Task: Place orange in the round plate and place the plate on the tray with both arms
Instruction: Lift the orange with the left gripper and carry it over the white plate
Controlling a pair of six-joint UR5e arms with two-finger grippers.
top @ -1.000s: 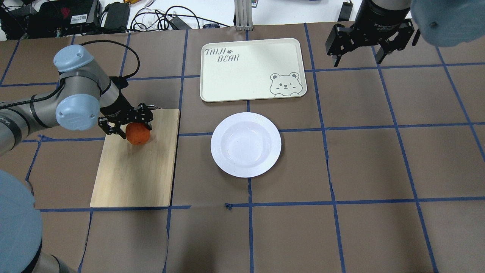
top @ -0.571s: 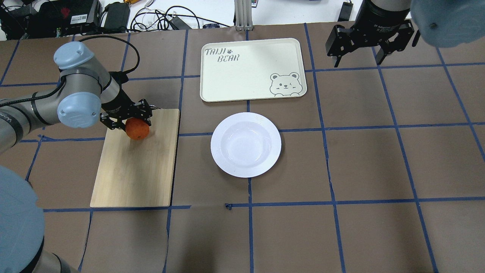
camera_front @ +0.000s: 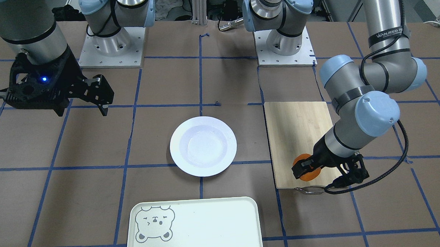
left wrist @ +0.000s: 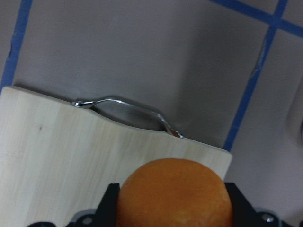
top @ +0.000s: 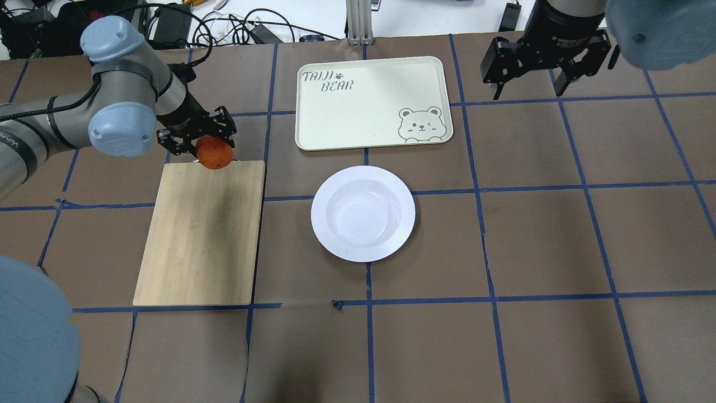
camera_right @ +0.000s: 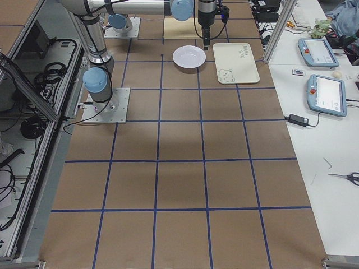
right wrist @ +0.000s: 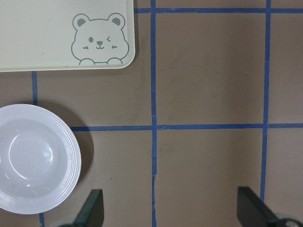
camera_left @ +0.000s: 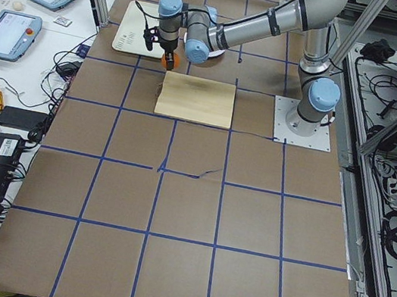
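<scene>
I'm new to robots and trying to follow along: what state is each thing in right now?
orange: gripped, lifted over the cutting board at its handle end.
left pincer: shut on the orange.
right pincer: open, empty, hovering.
tray: empty.
round plate: empty, off the tray.
cutting board: lying flat, nothing on it.

A robotics lab: silver-grey robot arms (camera_front: 383,19) bolted on square metal plates (camera_front: 111,50) to a brown paper-covered surface (top: 503,347) gridded with blue tape (top: 370,347), with blue-edged teach pendants (camera_right: 326,95) and black cables (top: 254,33) on white side benches (camera_right: 331,185).

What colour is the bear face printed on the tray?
Grey bear face on the cream tray; clearest in right wrist view.
</scene>
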